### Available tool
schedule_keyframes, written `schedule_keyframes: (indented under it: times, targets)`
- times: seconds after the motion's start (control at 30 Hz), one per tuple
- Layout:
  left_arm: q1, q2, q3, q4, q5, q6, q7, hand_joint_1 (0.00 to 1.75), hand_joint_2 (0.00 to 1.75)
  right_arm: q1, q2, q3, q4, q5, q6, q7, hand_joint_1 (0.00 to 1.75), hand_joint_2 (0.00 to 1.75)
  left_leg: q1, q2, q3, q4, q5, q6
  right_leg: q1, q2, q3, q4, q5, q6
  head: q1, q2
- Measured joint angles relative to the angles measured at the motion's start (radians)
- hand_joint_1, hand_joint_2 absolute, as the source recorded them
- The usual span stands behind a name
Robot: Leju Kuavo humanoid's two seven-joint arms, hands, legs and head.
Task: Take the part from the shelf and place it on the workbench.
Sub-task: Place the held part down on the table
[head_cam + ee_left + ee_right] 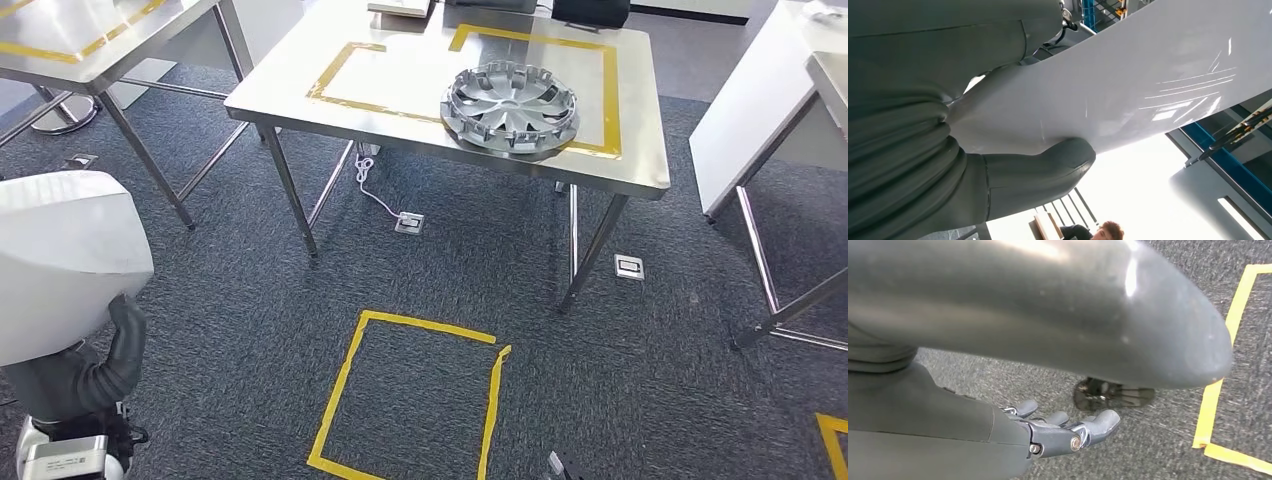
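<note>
A large white curved part [60, 260] fills the lower left of the head view, and my left hand [115, 355] grips its lower edge from beneath. Up close, the grey thumb of my left hand [1038, 172] presses against the white part [1148, 85]. The steel workbench [400, 70] with yellow tape outlines stands ahead, across the carpet. My right hand [1038, 435] hangs over the carpet with its fingers apart and nothing in it.
A silver wheel cover [512, 107] lies on the workbench's right half. A yellow tape square [415, 395] marks the floor before it. Other steel tables stand at the left [90, 40] and right [780, 100]. Floor sockets [409, 222] sit under the bench. A person's head [1108, 231] shows.
</note>
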Motion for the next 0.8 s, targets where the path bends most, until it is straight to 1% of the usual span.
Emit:
schedule_keyframes:
  times: [0.03, 0.07, 0.1, 0.2, 0.3, 0.53, 0.8]
  targets:
    - [0.0, 0.0, 0.0, 0.0, -0.001, 0.001, 0.001, 1.75, 1.75, -0.001, 0.0, -0.001, 0.0, 0.0, -0.002, 0.0, 0.0, 0.0, -0.001, -0.004, -0.001, 0.003, -0.001, -0.004, 0.001, 0.003, 0.025, -0.06, 0.023, -0.003, 0.001, 0.0]
    - [-0.001, 0.0, 0.0, 0.0, -0.001, 0.002, 0.002, 1.75, 1.75, -0.002, 0.001, -0.001, 0.0, 0.0, -0.003, 0.001, 0.0, 0.0, -0.004, -0.006, -0.004, 0.005, -0.003, -0.007, 0.001, 0.005, 0.04, -0.099, 0.035, -0.005, 0.002, 0.0]
    - [-0.001, 0.0, 0.0, 0.0, -0.002, 0.003, 0.003, 1.75, 1.75, -0.003, 0.002, -0.001, 0.0, 0.001, -0.003, 0.001, 0.0, 0.0, -0.006, -0.007, -0.006, 0.007, -0.004, -0.006, 0.001, 0.007, 0.044, -0.112, 0.034, -0.006, 0.002, 0.0]
    - [-0.001, -0.001, 0.0, 0.0, -0.003, 0.005, 0.004, 1.75, 1.75, -0.002, 0.004, -0.002, 0.0, 0.004, -0.002, 0.002, 0.0, 0.0, -0.007, -0.008, -0.005, 0.003, -0.001, -0.002, 0.003, 0.005, 0.042, -0.115, 0.038, -0.011, 0.002, 0.0]
    - [-0.002, -0.002, 0.0, 0.0, -0.005, 0.006, 0.007, 1.75, 1.75, -0.003, 0.004, -0.002, 0.0, 0.006, -0.002, 0.002, 0.0, 0.0, -0.006, -0.007, -0.001, -0.005, 0.005, -0.013, 0.004, 0.006, 0.042, -0.115, 0.039, -0.017, 0.002, 0.0]
    - [-0.003, -0.002, 0.0, 0.0, -0.009, 0.007, 0.012, 1.75, 1.75, -0.003, 0.004, -0.002, 0.0, 0.008, -0.002, 0.007, 0.0, 0.0, -0.005, -0.007, 0.0, -0.01, 0.008, -0.026, 0.005, 0.006, 0.041, -0.113, 0.037, -0.022, 0.002, 0.0]
    - [-0.003, -0.002, 0.0, 0.001, -0.009, 0.007, 0.012, 1.75, 1.75, -0.003, 0.004, -0.002, 0.0, 0.008, -0.002, 0.009, 0.0, 0.0, -0.006, -0.008, -0.001, -0.009, 0.006, -0.027, 0.003, 0.006, 0.041, -0.114, 0.037, -0.022, 0.002, 0.0]
